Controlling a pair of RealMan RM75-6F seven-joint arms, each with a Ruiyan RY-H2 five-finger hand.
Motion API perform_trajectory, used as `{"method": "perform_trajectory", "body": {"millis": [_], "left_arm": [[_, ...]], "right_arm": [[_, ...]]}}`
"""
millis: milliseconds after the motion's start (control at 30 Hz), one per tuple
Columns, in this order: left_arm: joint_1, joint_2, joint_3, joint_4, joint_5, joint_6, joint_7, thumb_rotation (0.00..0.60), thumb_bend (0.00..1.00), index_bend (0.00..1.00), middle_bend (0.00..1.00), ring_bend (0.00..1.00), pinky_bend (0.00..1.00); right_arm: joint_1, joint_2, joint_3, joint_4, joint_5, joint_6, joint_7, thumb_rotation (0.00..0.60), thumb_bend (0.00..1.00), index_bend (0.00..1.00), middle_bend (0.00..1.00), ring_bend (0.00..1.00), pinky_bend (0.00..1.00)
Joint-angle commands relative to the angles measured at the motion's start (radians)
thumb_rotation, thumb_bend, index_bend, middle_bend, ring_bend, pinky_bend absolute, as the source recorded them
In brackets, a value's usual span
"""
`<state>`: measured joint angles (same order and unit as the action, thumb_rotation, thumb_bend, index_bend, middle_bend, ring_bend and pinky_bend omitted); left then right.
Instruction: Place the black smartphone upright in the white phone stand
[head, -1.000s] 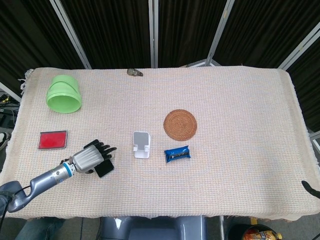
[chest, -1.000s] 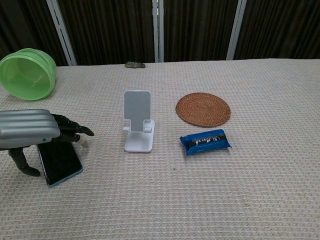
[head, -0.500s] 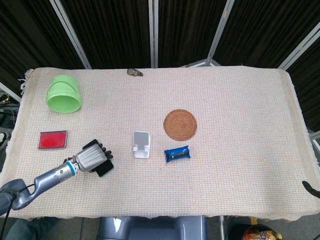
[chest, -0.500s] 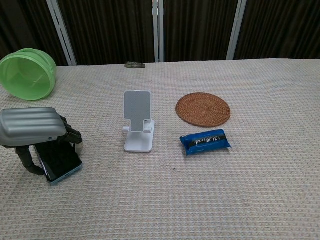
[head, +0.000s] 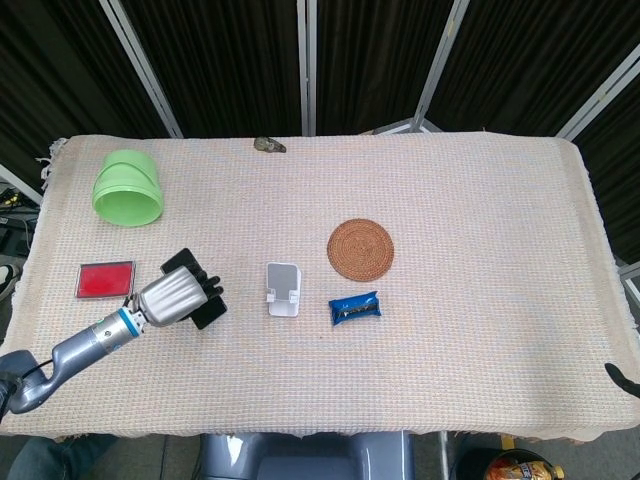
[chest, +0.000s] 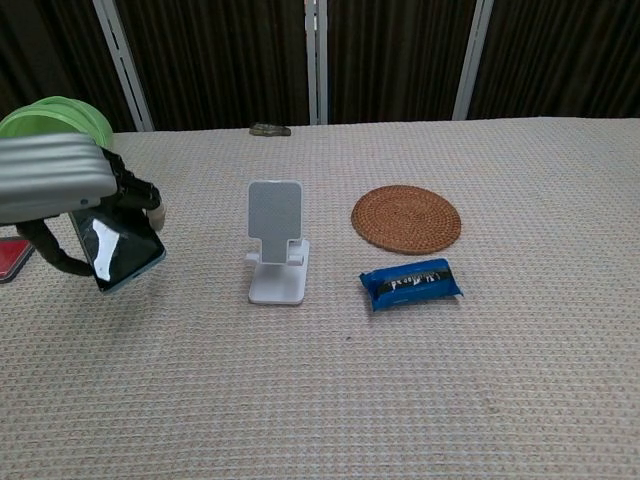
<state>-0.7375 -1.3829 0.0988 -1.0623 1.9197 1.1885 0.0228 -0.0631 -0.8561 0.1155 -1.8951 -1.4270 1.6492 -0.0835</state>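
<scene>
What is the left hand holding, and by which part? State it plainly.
The left hand holds the black phone by its edges, around the middle; both ends stick out, lifted off the table.

The phone stand stands between the held smartphone and the packet.

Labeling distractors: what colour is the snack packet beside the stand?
Blue snack packet with white print, just right of the white phone stand; clearest in the chest view.

no readable text anywhere. white marks on the blue packet, well to the right of the fingers, too small to make out. nothing legible on the phone screen under those fingers.
</scene>
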Motion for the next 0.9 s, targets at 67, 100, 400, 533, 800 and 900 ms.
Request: {"method": "perform_trajectory", "body": {"millis": [67, 100, 400, 533, 800, 900], "left_arm": [[-0.039, 0.043, -0.083, -0.005, 0.069, 0.138, 0.197, 0.600, 0.00, 0.57, 0.44, 0.47, 0.45], [-0.056, 0.045, -0.098, -0.002, 0.092, 0.153, 0.252, 0.600, 0.00, 0.57, 0.44, 0.47, 0.45], [-0.208, 0.013, -0.140, -0.031, 0.203, 0.023, 0.547, 0.600, 0.00, 0.56, 0.44, 0.47, 0.44], [-0.259, -0.010, -0.138, -0.044, 0.236, -0.061, 0.637, 0.600, 0.00, 0.55, 0.43, 0.47, 0.43], [-0.318, -0.062, -0.116, -0.043, 0.265, -0.160, 0.718, 0.600, 0.00, 0.54, 0.42, 0.46, 0.42], [-0.322, -0.078, -0.107, -0.035, 0.262, -0.180, 0.733, 0.600, 0.00, 0.54, 0.42, 0.46, 0.42]], "right_arm": [[-0.001, 0.004, -0.001, 0.001, -0.004, 0.001, 0.010, 0.600, 0.00, 0.00, 0.00, 0.00, 0.00], [-0.001, 0.005, -0.001, 0.001, -0.004, 0.000, 0.013, 0.600, 0.00, 0.00, 0.00, 0.00, 0.00], [-0.007, 0.014, -0.002, 0.007, -0.007, 0.004, 0.041, 0.600, 0.00, 0.00, 0.00, 0.00, 0.00], [-0.009, 0.016, -0.002, 0.013, 0.002, 0.000, 0.053, 0.600, 0.00, 0.00, 0.00, 0.00, 0.00], [-0.016, 0.023, -0.002, 0.022, 0.006, 0.004, 0.077, 0.600, 0.00, 0.00, 0.00, 0.00, 0.00], [-0.017, 0.025, -0.001, 0.025, 0.009, 0.003, 0.087, 0.600, 0.00, 0.00, 0.00, 0.00, 0.00]]}}
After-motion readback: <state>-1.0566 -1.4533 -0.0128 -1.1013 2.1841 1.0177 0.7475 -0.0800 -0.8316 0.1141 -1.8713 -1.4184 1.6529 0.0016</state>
